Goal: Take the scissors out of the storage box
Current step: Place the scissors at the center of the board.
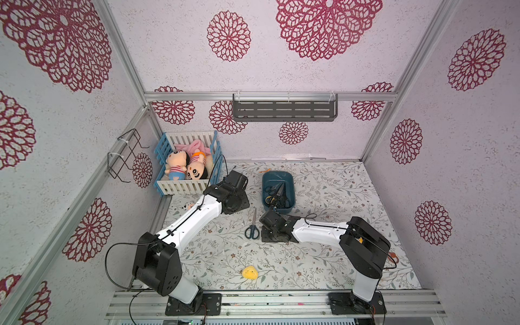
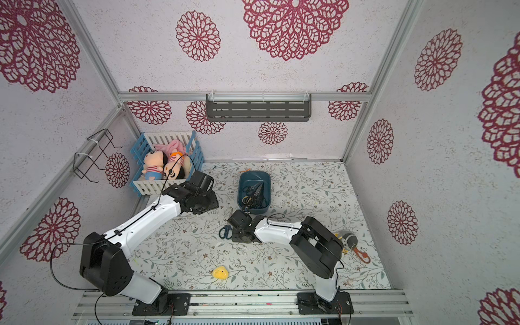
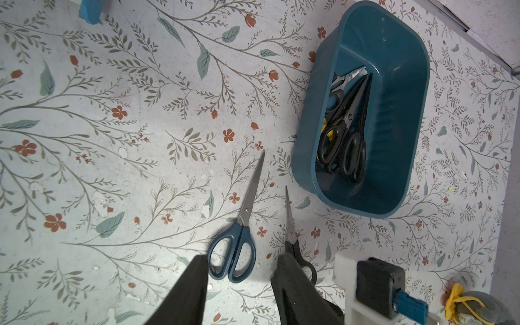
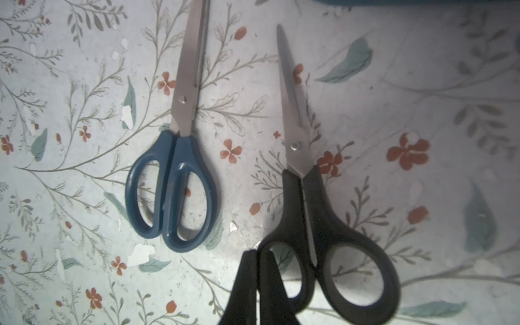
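Right hand (image 4: 259, 253) is shut nearly all the way, and it looks to be pinching the rim of one loop on the black pair (image 4: 306, 197). That pair is out of the box (image 3: 399, 112) and down at the tabletop (image 4: 84, 225). It sits just beside the blue pair (image 4: 171, 183) without touching it, blades pointing the box's way. I can't tell from the wrist view whether it's fully resting or a hair above.

Left hand (image 3: 242, 257) is about half open with nothing in it, hanging over the tabletop by those two pairs.

The rest of the scissors (image 3: 346, 126) are in the box, stacked along one long wall. They're mostly black handles with a bit of yellow showing.

So I'd call this the set-down. How I'd do it:
- Make sure the black pair is actually lying flat before letting go, so it doesn't drop and bounce into the blue one.
- Open just enough to clear the loop rim, then go straight up. One finger seems to be inside the loop, so pulling away sideways would probably hook it and drag it.
- For the next one, the pile overlaps, so grab a top loop and lift slowly in case a neighbour comes along.
- The box looks light, so the free left hand could steady it.
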